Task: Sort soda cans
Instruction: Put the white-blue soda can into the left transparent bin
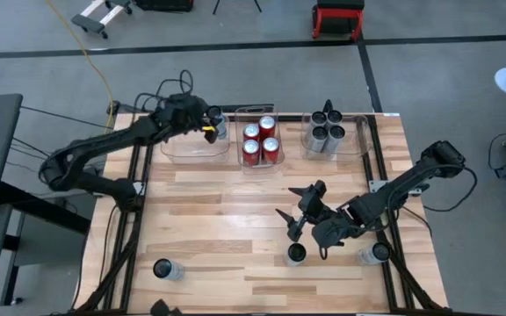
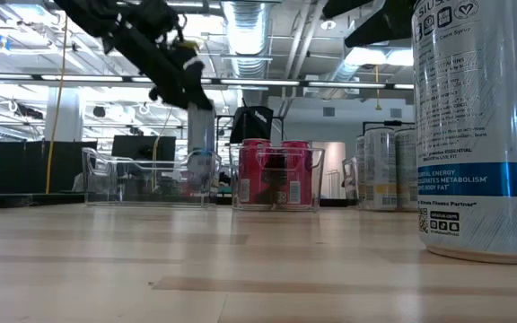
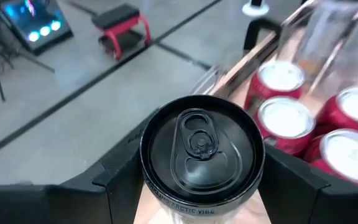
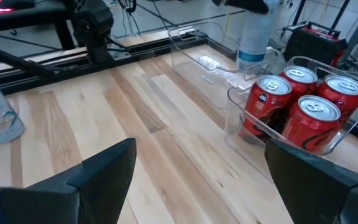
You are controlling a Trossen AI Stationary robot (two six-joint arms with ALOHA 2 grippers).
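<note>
My left gripper (image 1: 213, 128) is at the far left, shut on a silver can with a black top (image 3: 201, 146), upright at the right end of the left clear bin (image 1: 187, 147). Four red cans (image 1: 260, 140) stand in the middle bin, and several silver cans (image 1: 325, 134) in the right bin. Loose silver cans stand upright on the table at the near side: one (image 1: 296, 254), a second (image 1: 376, 254) and a third (image 1: 167, 269). My right gripper (image 1: 307, 212) is open, above the table just beyond the first of these, touching nothing. My left gripper pinches the black-topped can by its upper wall just under the rim (image 3: 148, 186), one finger (image 3: 114, 183) on each side. The fingers come from the table's left, slanting down. The can stays upright; whether its base stands on the bin floor I cannot tell.
The three clear bins line the far edge of the wooden table (image 1: 218, 211). In the low view one tall can (image 2: 478, 126) stands close and hides much of the right side. Black frame rails run along both table sides. Bare wood lies across the middle.
</note>
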